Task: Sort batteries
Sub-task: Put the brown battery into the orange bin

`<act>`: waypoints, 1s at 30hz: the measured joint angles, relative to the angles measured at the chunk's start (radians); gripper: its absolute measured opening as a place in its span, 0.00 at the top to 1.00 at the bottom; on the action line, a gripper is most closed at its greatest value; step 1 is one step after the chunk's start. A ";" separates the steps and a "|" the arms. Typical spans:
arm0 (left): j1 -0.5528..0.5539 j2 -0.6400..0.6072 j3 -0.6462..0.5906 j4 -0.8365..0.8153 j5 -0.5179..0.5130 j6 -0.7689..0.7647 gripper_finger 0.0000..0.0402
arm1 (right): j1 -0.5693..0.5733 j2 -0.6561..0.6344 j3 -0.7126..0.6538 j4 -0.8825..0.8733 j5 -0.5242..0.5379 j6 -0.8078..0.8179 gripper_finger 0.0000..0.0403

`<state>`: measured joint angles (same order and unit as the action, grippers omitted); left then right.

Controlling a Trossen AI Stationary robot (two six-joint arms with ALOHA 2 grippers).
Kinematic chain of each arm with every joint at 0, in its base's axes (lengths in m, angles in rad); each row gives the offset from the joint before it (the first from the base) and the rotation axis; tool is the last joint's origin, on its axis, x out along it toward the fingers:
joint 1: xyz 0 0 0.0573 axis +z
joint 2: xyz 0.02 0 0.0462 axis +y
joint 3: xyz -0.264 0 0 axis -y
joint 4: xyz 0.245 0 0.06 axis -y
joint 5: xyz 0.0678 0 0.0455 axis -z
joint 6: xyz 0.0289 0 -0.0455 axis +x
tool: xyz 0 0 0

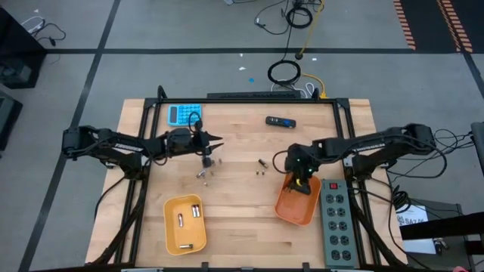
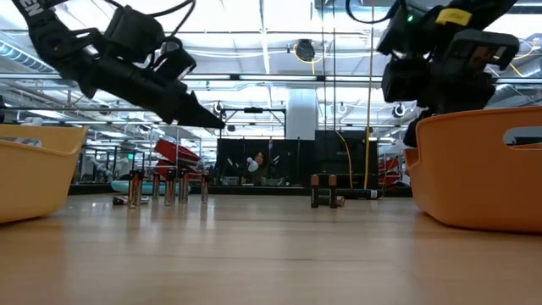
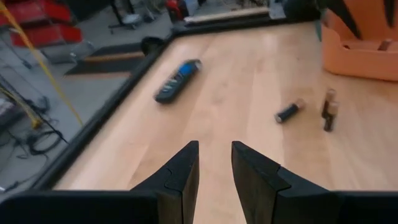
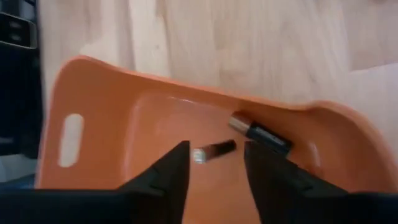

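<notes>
Wooden desk [image 1: 242, 227] inventory:
- Shallow plastic trays: two, one yellow [image 1: 185, 224], one orange [image 1: 296, 204].
- Small cylindrical batteries: three in yellow tray [image 1: 189, 219]; two in orange tray [image 4: 242, 140]; three loose mid-desk [image 1: 261, 166]; cluster near left side uncountable [image 1: 206, 172].

Orange tray [image 4: 99, 124] (yellow tray [image 1: 172, 227] opposite).

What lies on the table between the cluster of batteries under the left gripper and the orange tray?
A small trio of dark batteries lies there, apart from both the cluster and the orange tray; clearest in the high view.
</notes>
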<state>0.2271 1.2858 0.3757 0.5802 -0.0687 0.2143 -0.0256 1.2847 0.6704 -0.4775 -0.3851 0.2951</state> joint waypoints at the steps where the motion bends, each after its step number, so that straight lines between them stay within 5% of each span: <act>1: 0.000 -0.003 0.017 -0.046 0.012 0.000 0.74 | 0.007 -0.014 0.000 -0.012 0.032 -0.002 0.61; 6: -0.007 -0.005 0.121 -0.279 0.035 0.002 0.74 | 0.040 -0.124 0.000 -0.031 0.128 -0.026 0.63; 12: -0.031 -0.005 0.135 -0.212 0.077 0.021 0.74 | 0.039 -0.172 0.000 0.161 0.361 -0.072 0.67; 17: -0.042 -0.005 0.135 -0.133 0.077 0.035 0.74 | 0.016 -0.107 0.007 0.311 0.358 -0.142 0.67; 30: -0.037 -0.005 0.135 0.041 0.075 0.108 0.74 | -0.045 0.204 0.244 0.165 0.304 -0.272 0.60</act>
<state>0.1902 1.2812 0.5104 0.6212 0.0067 0.3223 -0.0709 1.4883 0.9142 -0.3124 -0.0813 0.0228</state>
